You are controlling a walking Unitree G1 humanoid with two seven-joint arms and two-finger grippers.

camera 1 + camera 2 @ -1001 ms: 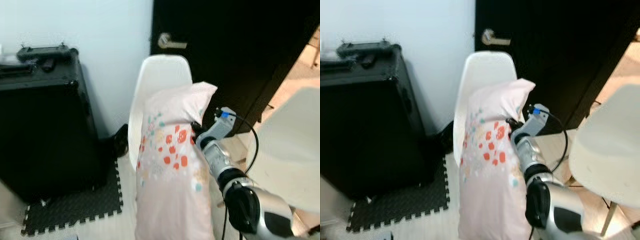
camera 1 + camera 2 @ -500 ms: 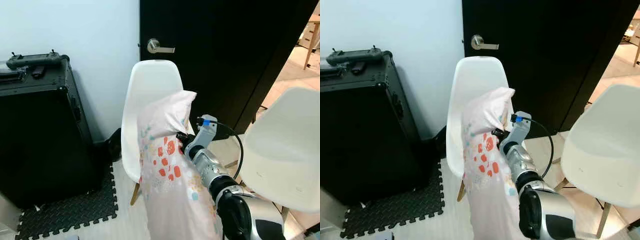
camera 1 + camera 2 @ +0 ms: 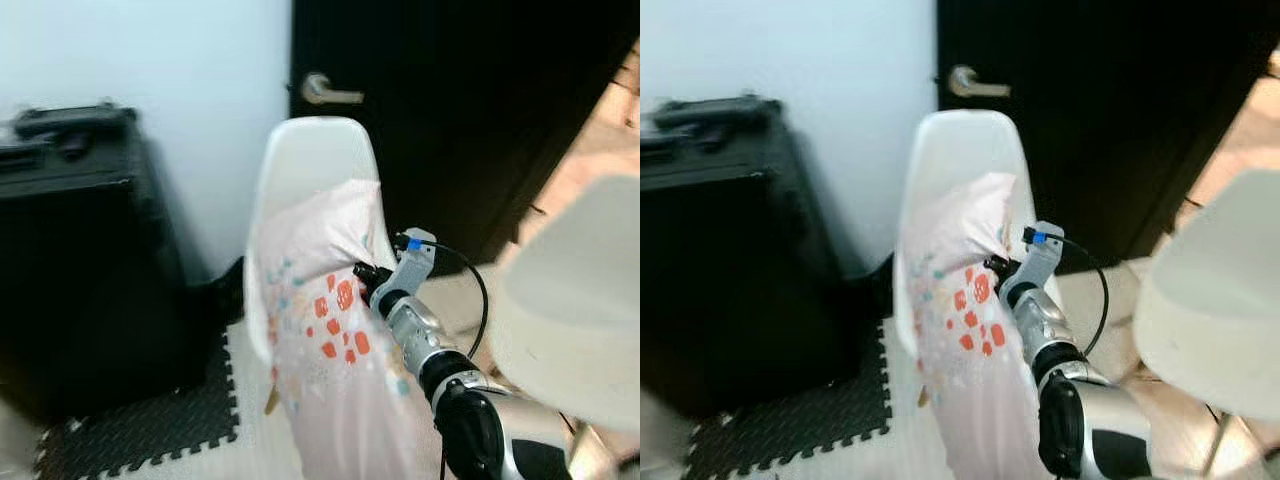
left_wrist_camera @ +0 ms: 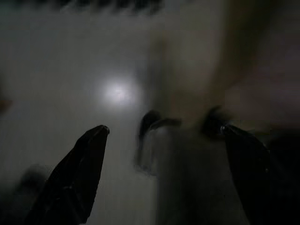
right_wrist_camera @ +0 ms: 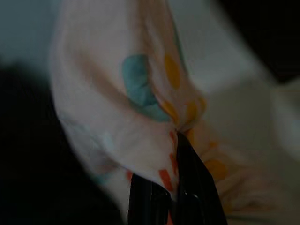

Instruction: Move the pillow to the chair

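The right end effector (image 3: 362, 274) sits at the centre of the head views, its black fingers clenched on a fold of the pillow (image 3: 320, 330). In the right wrist view the fingers (image 5: 187, 183) pinch the pink fabric, with orange and teal patches bunched just above them. The silver right arm (image 3: 440, 365) runs from there to the lower right of the frame, a black cable looping beside it.

The pillow hangs upright from that grip, a long pale pink shape printed with orange squares, reaching from the middle of the frame down to the bottom edge. Its top edge lies in front of the back of a white chair (image 3: 310, 165); the blur leaves it unclear whether they touch.

A second white chair (image 3: 580, 330) stands at the right edge. Behind both is a dark door (image 3: 450, 110) with a metal handle (image 3: 325, 92). A black case (image 3: 80, 260) fills the left, with a black foam mat (image 3: 150, 425) on the floor at lower left.

The left end effector (image 4: 161, 133) is released, its two fingers spread wide over a dim, blurred floor.
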